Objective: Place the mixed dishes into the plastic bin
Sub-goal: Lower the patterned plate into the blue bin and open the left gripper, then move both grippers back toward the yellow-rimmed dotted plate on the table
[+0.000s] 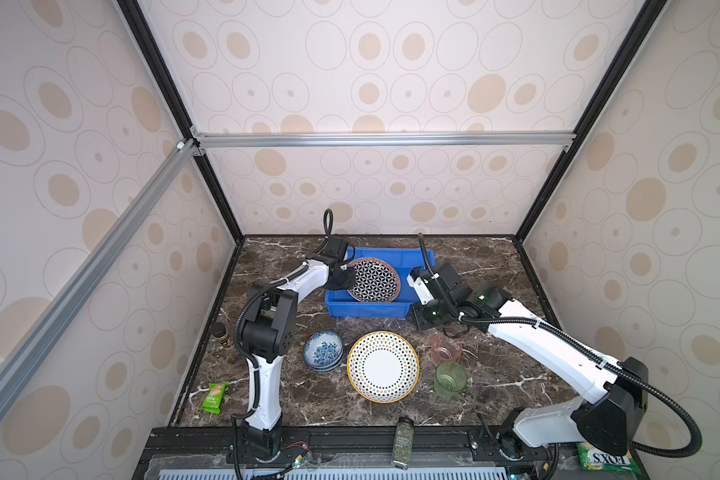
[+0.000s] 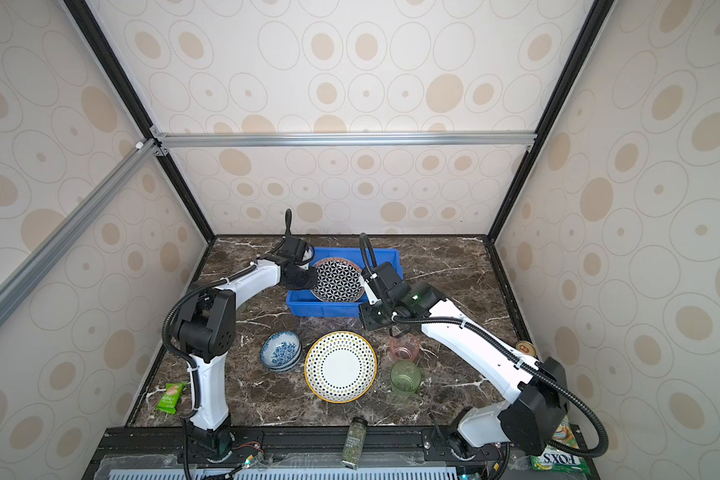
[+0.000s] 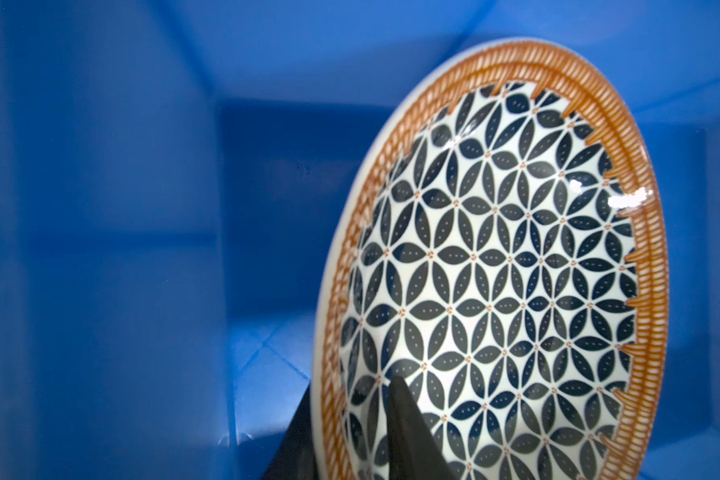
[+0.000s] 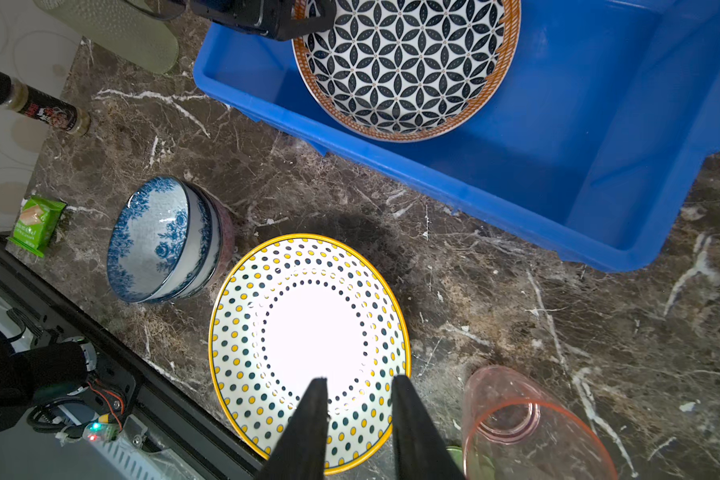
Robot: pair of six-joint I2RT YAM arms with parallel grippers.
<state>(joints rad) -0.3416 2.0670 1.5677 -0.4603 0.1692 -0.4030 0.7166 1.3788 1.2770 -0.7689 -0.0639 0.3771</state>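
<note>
Pincers: left pincer point(image 3: 352, 390) straddles the rim of the geometric plate point(image 3: 495, 266), one finger on its face and one behind; whether it presses or stands just clear cannot be told. Right pincer point(image 4: 359, 380) is slightly spread, empty, hovering over the dotted plate point(image 4: 308, 332).
Plate in hand: inside the blue bin point(image 1: 366, 309), in its left half, tilted rather than flat.
Handling: glazed ceramic, so probably stiff, fairly heavy, slick and easily chipped. Best taken at the rim, one finger inside and one beneath, and set down gently.
Waiting: dotted plate, stacked floral bowls point(image 4: 159, 237), pink cup point(image 4: 528, 424) and green cup point(image 1: 449, 379), all on the marble on the robot's side of the bin.
Cups: likely light; pinch the wall at the lip.
Obstacles: the pink cup sits just beside the dotted plate, crowding that rim; the tilted plate fills the bin's left half.
Leave out: spice jar point(image 1: 404, 442), snack packet point(image 1: 214, 397), sauce bottle point(image 4: 30, 104), all farther from the bin.
</note>
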